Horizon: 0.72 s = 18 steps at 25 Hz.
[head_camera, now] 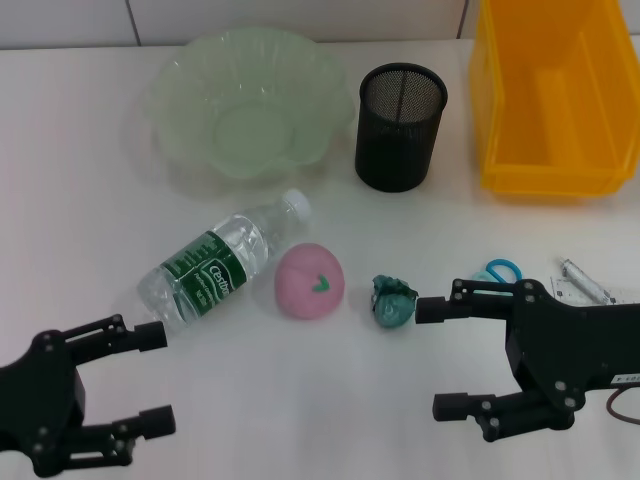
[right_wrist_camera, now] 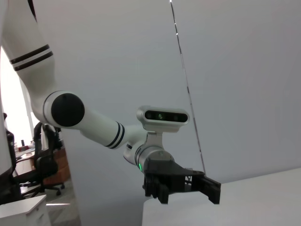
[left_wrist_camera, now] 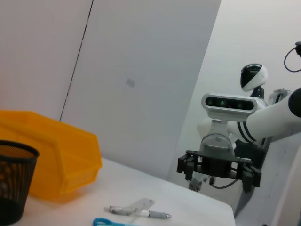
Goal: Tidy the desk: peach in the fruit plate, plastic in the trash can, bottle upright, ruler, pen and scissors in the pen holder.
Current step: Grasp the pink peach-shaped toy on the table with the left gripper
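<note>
A clear bottle [head_camera: 225,262] with a green label lies on its side on the white desk. A pink peach [head_camera: 310,282] sits to its right, then a crumpled green plastic wad [head_camera: 393,300]. Blue scissors [head_camera: 503,270] and a pen [head_camera: 588,282] lie behind my right arm; the pen [left_wrist_camera: 149,213] also shows in the left wrist view. The ruler is not clearly visible. My left gripper [head_camera: 155,378] is open and empty at the front left, just short of the bottle's base. My right gripper [head_camera: 440,358] is open and empty, with its upper finger close to the plastic wad.
A pale green fruit plate [head_camera: 175,120] stands at the back left, a black mesh pen holder [head_camera: 400,125] at the back middle and a yellow bin [head_camera: 555,170] at the back right. The desk's front edge is near both grippers.
</note>
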Each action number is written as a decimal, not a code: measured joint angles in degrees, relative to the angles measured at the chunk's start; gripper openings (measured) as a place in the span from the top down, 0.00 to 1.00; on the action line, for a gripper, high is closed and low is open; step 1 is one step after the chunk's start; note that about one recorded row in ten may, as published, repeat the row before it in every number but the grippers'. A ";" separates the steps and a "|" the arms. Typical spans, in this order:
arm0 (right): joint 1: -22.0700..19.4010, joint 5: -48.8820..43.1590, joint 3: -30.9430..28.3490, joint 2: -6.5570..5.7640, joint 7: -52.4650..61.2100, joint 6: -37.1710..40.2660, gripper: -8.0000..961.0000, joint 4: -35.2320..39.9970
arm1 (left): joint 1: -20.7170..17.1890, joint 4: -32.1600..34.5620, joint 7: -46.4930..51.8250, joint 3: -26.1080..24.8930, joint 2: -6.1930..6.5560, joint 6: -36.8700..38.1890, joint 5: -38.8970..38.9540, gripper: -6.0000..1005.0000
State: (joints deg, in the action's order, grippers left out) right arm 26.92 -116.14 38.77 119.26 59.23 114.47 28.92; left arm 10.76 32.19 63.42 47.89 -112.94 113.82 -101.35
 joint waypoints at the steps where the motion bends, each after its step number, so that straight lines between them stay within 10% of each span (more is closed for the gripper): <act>1: -0.08 0.11 -0.20 -0.03 0.10 -0.04 0.15 -0.01 | 0.13 2.46 3.50 -0.13 -0.05 0.27 0.02 0.17; 10: -4.12 0.59 -8.07 -0.44 0.02 -1.44 0.15 0.45 | 2.59 24.46 28.89 -0.13 -2.42 -0.24 -2.55 0.17; 18: -7.02 0.49 -12.53 -0.72 -0.65 -2.31 0.15 0.75 | 15.60 36.93 55.54 0.45 -5.49 -6.01 -19.38 0.17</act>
State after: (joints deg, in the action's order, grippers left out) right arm 19.90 -115.65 26.24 118.54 58.58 112.16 29.67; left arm 26.36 69.12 118.96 48.34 -118.43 107.80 -120.72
